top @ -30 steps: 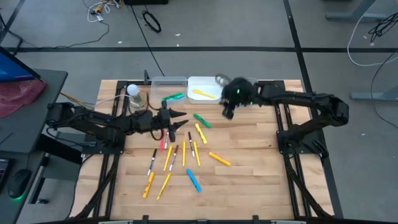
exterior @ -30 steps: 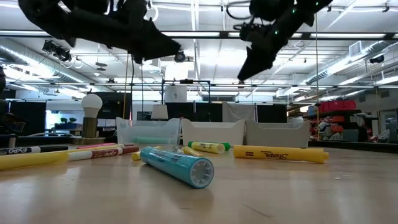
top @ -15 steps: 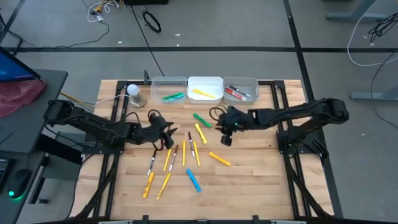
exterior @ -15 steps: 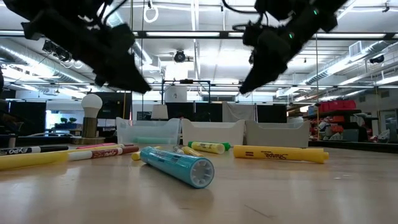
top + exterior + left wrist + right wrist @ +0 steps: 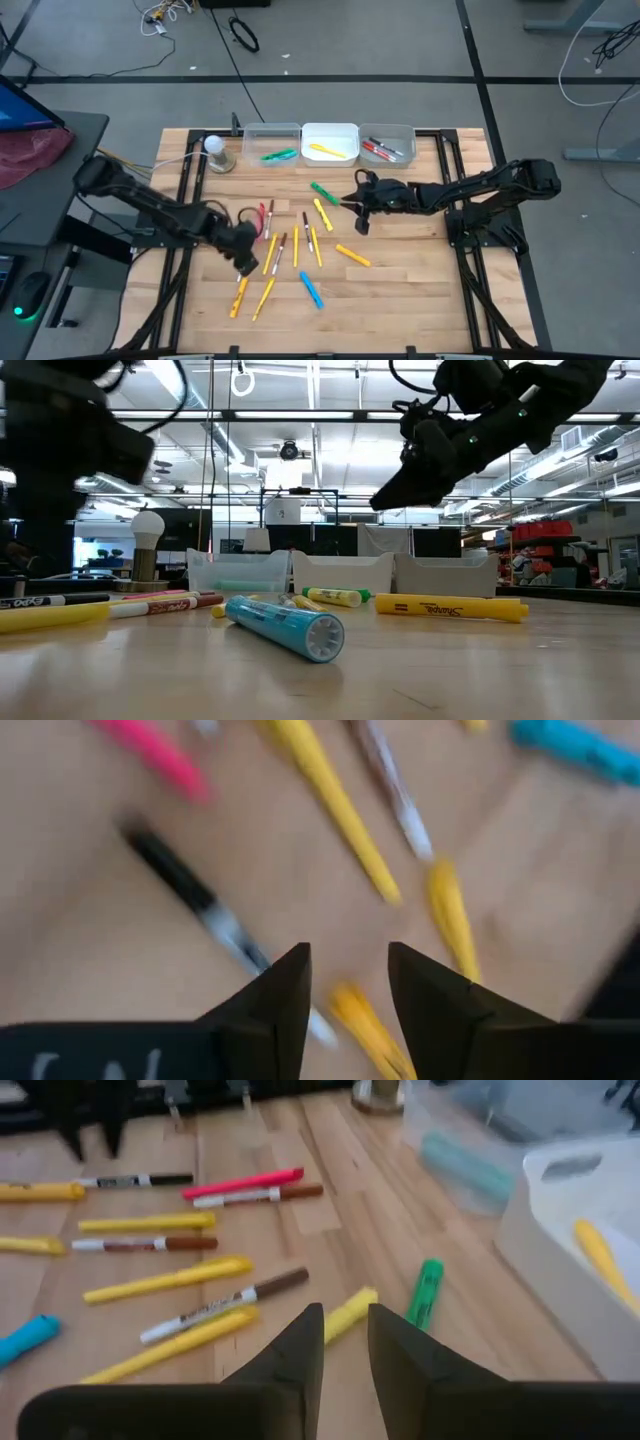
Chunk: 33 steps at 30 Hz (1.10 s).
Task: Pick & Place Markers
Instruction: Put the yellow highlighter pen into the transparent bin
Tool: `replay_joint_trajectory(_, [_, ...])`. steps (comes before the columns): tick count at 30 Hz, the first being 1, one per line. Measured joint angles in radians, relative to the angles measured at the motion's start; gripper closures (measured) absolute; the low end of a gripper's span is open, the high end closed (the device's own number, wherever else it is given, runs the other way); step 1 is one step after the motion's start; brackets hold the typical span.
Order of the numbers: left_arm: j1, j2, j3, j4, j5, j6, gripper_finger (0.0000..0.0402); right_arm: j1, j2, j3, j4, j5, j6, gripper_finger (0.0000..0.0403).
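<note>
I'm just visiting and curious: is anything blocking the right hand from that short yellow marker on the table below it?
Nothing visible does. The right hand, its fingers slightly apart and empty, hangs above bare wood, and the short yellow marker lies just ahead, beside a green marker.

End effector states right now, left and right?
Left end effector: open, empty, low over the markers.
Right end effector: open, narrow gap, holding nothing.

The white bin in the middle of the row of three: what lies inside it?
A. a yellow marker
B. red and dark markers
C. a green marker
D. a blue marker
A: in the high view the white bin holds a single yellow marker; the green marker lies in the clear bin beside it.
</note>
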Motion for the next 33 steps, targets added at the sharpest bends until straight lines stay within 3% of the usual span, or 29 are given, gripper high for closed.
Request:
replay_joint_trajectory(7, [-0.21, 0.0, -0.001, 0.09, 0.014, -0.493, 0.0262, -0.005, 0.0, 0.0, 0.007, 0.0, -0.081, 0.0321])
replay_joint_trajectory(12, [-0.287, 0.03, -0.001, 0.151, -0.065, -0.728, 0.021, -0.005, 0.0, 0.0, 0.012, 0.0, -0.136, 0.0321])
replay_joint_trajectory(15, [-0.306, 0.083, -0.001, 0.189, -0.014, -0.829, 0.0178, -0.006, 0.0, 0.0, 0.034, 0.0, -0.172, 0.0321])
replay_joint_trajectory(18, [-0.306, 0.141, 0.003, 0.18, 0.086, -0.906, 0.0168, -0.007, 0.0, 0.0, 0.06, -0.001, -0.207, 0.0321])
replay_joint_trajectory(26, [-0.313, 0.309, 0.072, 0.171, 0.04, -0.932, 0.0193, -0.02, 0.0, 0.0, 0.075, -0.004, -0.244, 0.0321])
replay_joint_trajectory(33, [-0.308, 0.399, 0.123, 0.123, 0.111, -0.963, 0.0246, -0.038, 0.0, 0.0, 0.086, -0.004, -0.247, 0.0321])
